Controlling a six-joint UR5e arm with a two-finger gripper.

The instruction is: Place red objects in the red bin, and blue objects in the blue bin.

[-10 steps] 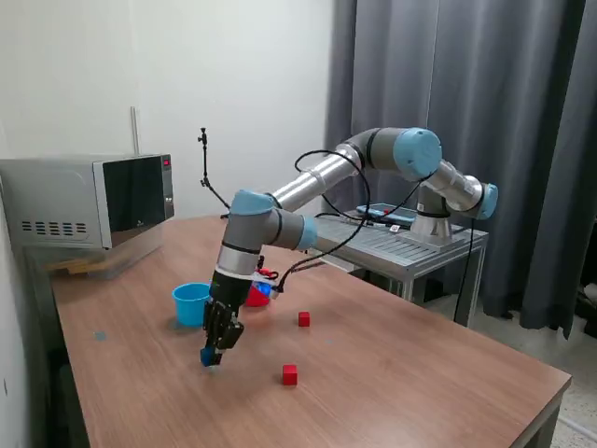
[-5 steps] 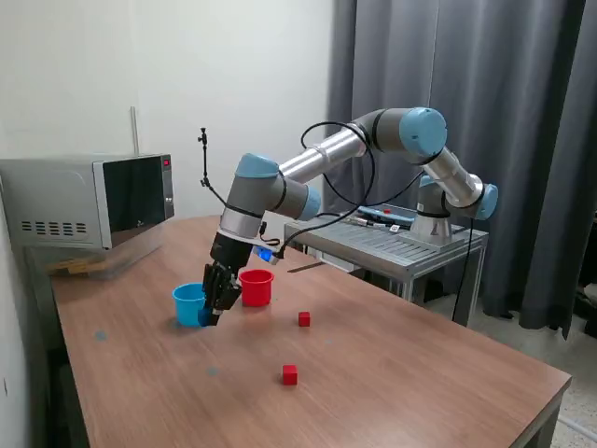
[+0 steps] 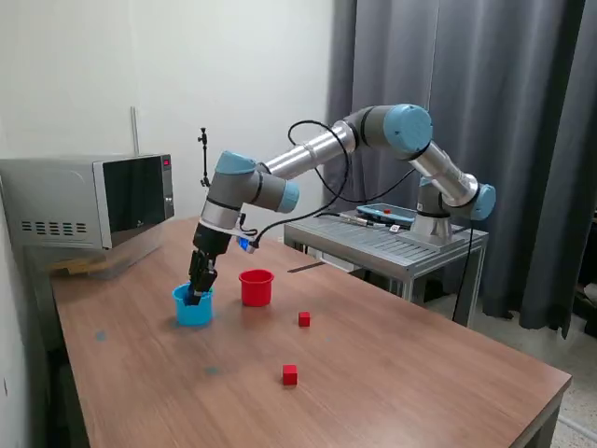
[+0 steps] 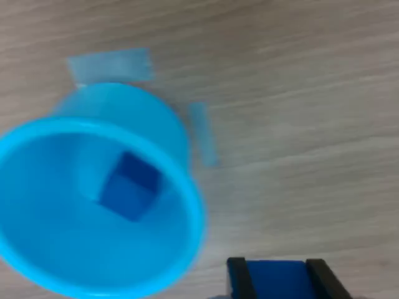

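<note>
On the wooden counter (image 3: 392, 373), the nearest thing in the exterior view is a red cube (image 3: 290, 375), lying alone in the open; a second red cube (image 3: 304, 319) sits farther back, well apart from it and toward the exterior view's right of the red cup (image 3: 256, 287). The red cup stands upright just beside the blue cup (image 3: 194, 306), which is to the exterior view's left of it; the two do not touch. The arm (image 3: 308, 159) reaches across from its base on a metal stand (image 3: 401, 245) and angles down so that the hand (image 3: 196, 296) hangs at the blue cup's mouth. In the wrist view the hand (image 4: 280, 281) is clamped on a blue cube (image 4: 277, 277), its two dark fingers (image 4: 238, 279) pressed against the cube's opposite sides, just outside the cup's rim as the camera sees it. The same view looks straight into the blue cup (image 4: 187, 205), where another blue cube (image 4: 129, 187) rests on the bottom, turned corner-on. Pale strips of tape (image 4: 111, 64) lie on the counter beside the cup. At the back, toward the exterior view's left, a microwave (image 3: 89, 201) stands by the white wall, and grey curtains (image 3: 485, 112) hang behind the arm.
</note>
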